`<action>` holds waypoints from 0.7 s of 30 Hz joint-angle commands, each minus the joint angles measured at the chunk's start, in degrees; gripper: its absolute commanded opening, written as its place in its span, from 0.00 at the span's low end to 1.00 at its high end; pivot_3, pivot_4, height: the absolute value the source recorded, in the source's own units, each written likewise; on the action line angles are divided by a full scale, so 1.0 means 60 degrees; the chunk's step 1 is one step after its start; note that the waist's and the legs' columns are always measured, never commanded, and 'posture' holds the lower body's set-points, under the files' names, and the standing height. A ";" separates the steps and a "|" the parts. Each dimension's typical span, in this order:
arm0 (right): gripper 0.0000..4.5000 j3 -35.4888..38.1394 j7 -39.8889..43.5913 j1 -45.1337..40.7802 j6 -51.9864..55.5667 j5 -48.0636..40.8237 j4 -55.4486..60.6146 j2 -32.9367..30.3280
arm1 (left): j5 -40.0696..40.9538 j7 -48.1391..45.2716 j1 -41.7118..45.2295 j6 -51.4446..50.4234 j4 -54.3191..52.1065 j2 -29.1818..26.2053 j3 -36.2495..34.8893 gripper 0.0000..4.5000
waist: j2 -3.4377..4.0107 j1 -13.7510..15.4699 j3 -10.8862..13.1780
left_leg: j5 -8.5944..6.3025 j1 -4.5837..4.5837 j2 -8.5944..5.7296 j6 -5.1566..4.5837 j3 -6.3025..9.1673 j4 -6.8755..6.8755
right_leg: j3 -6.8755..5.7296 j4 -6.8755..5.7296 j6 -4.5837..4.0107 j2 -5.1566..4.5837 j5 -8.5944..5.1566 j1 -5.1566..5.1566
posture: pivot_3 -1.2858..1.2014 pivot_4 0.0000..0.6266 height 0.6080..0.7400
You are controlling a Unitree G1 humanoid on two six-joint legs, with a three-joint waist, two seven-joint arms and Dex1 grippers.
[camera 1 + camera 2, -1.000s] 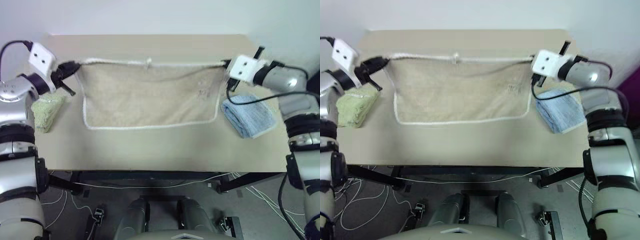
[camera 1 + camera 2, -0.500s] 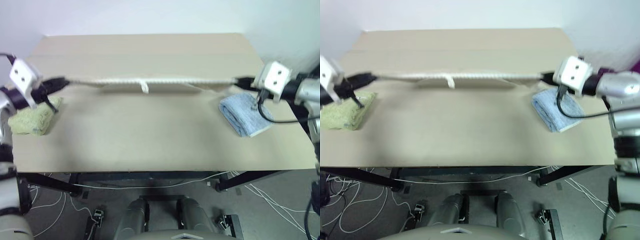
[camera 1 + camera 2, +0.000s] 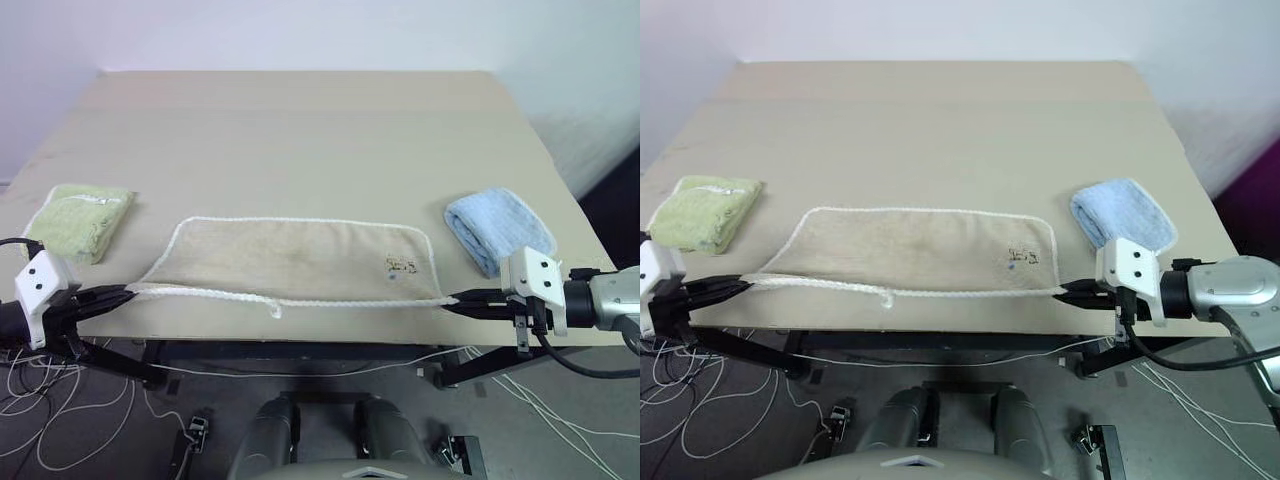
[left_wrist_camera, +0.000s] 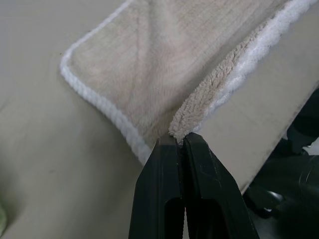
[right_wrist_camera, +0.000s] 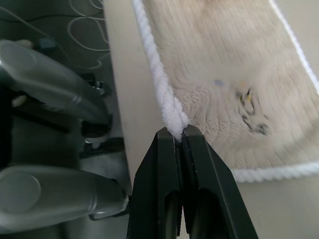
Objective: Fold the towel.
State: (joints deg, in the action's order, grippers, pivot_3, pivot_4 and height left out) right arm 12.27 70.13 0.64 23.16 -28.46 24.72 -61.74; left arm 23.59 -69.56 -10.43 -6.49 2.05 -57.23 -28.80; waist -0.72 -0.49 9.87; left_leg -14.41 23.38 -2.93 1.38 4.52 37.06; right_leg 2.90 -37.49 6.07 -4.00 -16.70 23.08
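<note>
**Towel stretched along the near desk edge, one corner in each gripper**

Head views: Beige towel (image 3: 290,260) spread flat on the desk (image 3: 300,130), near its front edge, white corded border all round. Near long edge pulled taut between the two grippers, with a small white loop (image 3: 274,310) hanging from it just left of the middle. Small printed mark near the towel's right end. Left gripper (image 3: 118,294) at the near-left corner, just off the desk's front edge, jaws pinched together on the cord. Right gripper (image 3: 462,300) at the near-right corner, jaws likewise clamped on the cloth. Folded light green towel (image 3: 78,220) lying to the left of the beige one, apart from it. Folded light blue towel (image 3: 498,228) lying to the right, close beside the far-right corner but not touching.

Left wrist view: Two black fingers (image 4: 164,189) pressed together, a bunched fold of terry cloth caught between their tips. Rest of the towel lying flat on the desk beyond, one rounded corner in sight.

Right wrist view: Black fingers (image 5: 164,184) closed on the white corded edge (image 5: 159,89), which runs away along the desk's front edge. Printed mark blurred on the cloth.
</note>
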 commanded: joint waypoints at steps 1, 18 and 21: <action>0.01 0.0160 0.0089 -0.0280 -0.0097 -0.0040 0.0045 -0.0116 | 0.0110 0.0122 0.0164 -0.0077 -0.0352 -0.0074 -0.0240 0.00 | -0.0001 0.0002 -0.0001 | -0.0001 0.0001 -0.0001 -0.0001 0.0002 -0.0001 | -0.0004 0.0007 0.0000 -0.0002 0.0000 -0.0002 | 0.52 0.24 1.00; 0.01 -0.2924 -0.1233 -0.5496 -0.2822 0.3510 -0.5837 0.2036 | -0.2930 0.2385 0.5936 0.2428 0.5376 0.0896 0.3161 0.00 | 0.0001 -0.0047 0.0000 | 0.0001 0.0017 -0.0017 0.0000 -0.0005 -0.0004 | -0.0011 -0.0007 0.0005 0.0024 0.0006 0.0038 | 0.52 0.24 1.00; 0.01 -0.3129 -0.1351 -0.5875 -0.3296 0.3874 -0.6703 0.2409 | -0.3487 0.2874 0.6893 0.2980 0.6622 0.1212 0.3672 0.00 | 0.0000 -0.0034 0.0000 | 0.0001 0.0022 -0.0022 -0.0001 -0.0007 0.0003 | -0.0011 -0.0016 0.0007 0.0035 0.0006 0.0045 | 0.52 0.24 1.00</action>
State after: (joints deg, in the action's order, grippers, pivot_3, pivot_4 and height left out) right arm -6.83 62.85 -32.99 5.34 -6.45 -13.96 -47.18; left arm 4.57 -54.52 29.27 9.12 39.34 -49.78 -7.27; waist -0.72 -0.69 9.87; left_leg -14.40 23.51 -3.10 1.37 4.48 37.09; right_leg 2.83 -37.61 6.12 -3.80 -16.66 23.34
